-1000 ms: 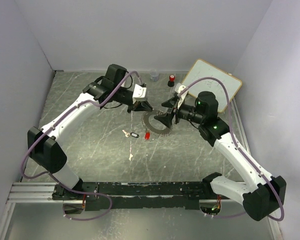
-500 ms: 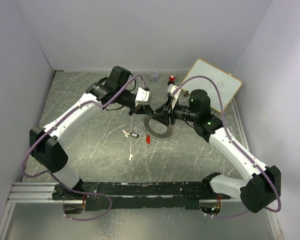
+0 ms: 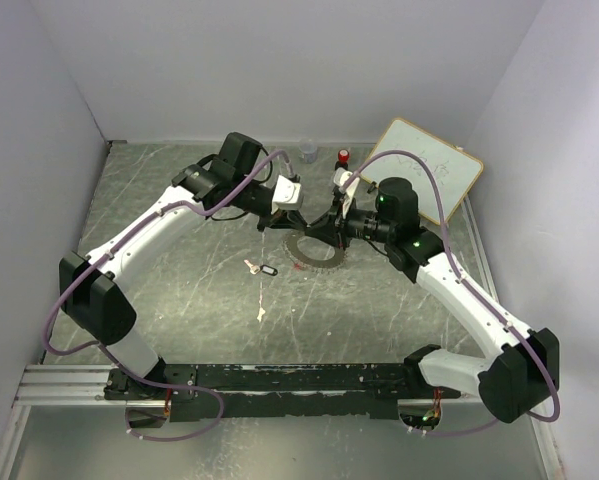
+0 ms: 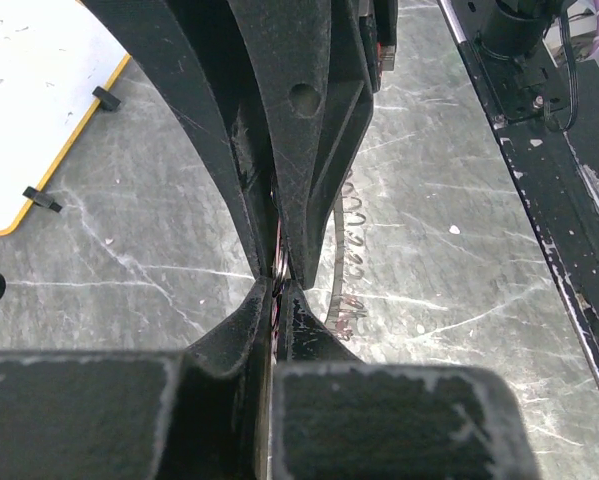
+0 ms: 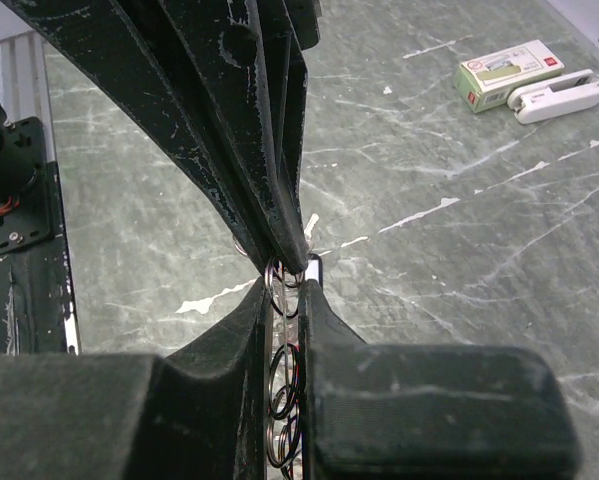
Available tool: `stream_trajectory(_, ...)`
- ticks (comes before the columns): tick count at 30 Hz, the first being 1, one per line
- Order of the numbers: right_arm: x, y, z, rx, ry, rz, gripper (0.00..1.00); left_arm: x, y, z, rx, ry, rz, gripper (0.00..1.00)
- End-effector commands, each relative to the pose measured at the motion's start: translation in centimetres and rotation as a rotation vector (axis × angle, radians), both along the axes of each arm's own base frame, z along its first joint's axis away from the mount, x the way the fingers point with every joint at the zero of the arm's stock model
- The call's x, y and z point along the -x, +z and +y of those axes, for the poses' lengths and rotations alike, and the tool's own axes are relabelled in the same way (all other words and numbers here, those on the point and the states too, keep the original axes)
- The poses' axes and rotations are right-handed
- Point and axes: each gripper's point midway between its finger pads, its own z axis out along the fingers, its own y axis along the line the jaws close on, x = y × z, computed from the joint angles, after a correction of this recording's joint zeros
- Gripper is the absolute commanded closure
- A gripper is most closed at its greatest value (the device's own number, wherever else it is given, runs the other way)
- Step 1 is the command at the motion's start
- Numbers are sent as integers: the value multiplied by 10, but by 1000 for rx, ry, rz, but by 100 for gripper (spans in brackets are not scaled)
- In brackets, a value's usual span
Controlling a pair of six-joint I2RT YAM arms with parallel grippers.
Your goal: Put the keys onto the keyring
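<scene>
The keyring (image 3: 324, 259) hangs above mid-worktop, held by its far edge where the two grippers meet. In the last second the right gripper (image 3: 309, 228) swung in from the ring's right side and closed; it is now clamped on the ring's wire loops, tip to tip with the left gripper (image 3: 285, 222). That one has stayed clenched on the same edge throughout. The ring also looks flatter and lower than a moment ago.

I judge this to be a handover of the keyring from the left gripper to the right; no threading is under way yet. The black key (image 3: 267, 268) lies on the worktop (image 3: 179, 250) just left of the ring, not touching it. The red key, which showed at the ring's near edge a second ago, is now only faintly visible there.

The top view gives the layout but hides the pinch under the fingers. The right wrist view shows it: several thin loops (image 5: 284, 290) are caught between the closed fingers, with the other gripper's fingers meeting them from above. The left wrist view shows only a thin sliver in its own pinch. It does show the ring's toothed edge (image 4: 347, 262) curving away over the worktop, and the whiteboard (image 4: 19, 100) to one side.
</scene>
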Motion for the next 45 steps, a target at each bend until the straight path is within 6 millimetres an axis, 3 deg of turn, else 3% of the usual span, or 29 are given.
stream_trajectory(1,6,4,4,2,35,-10,100,-2,27,-9,71,-9,-71,93)
stream_trajectory(3,3,6,1,0,2,-22,100,-11,31,-10,79,47,-84,88)
stream_trajectory(5,0,4,-2,5,-30,-28,100,-18,38,-8,108,118,-108,52)
stream_trajectory(6,-2,4,-4,6,-49,-35,100,-20,42,-6,131,152,-114,29)
stream_trajectory(7,-4,4,-6,7,-65,-38,100,-23,50,-4,161,190,-136,20)
stream_trajectory(10,-6,3,-9,5,-99,-46,100,-32,70,6,251,307,-190,11)
stream_trajectory(16,-12,8,-18,-20,-169,-91,100,-49,106,41,420,517,-199,9)
stream_trajectory(22,-9,21,-24,-70,-193,-167,100,-43,92,54,495,594,-100,8)
stream_trajectory(28,3,38,-26,-127,-168,-258,100,-15,77,46,540,463,-47,9)
stream_trajectory(38,6,44,-27,-142,-166,-287,100,-7,56,36,517,396,35,13)
stream_trajectory(42,4,47,-29,-150,-184,-286,100,-16,55,43,532,487,47,17)
stream_trajectory(45,-1,48,-31,-148,-218,-270,100,-36,48,56,543,656,88,25)
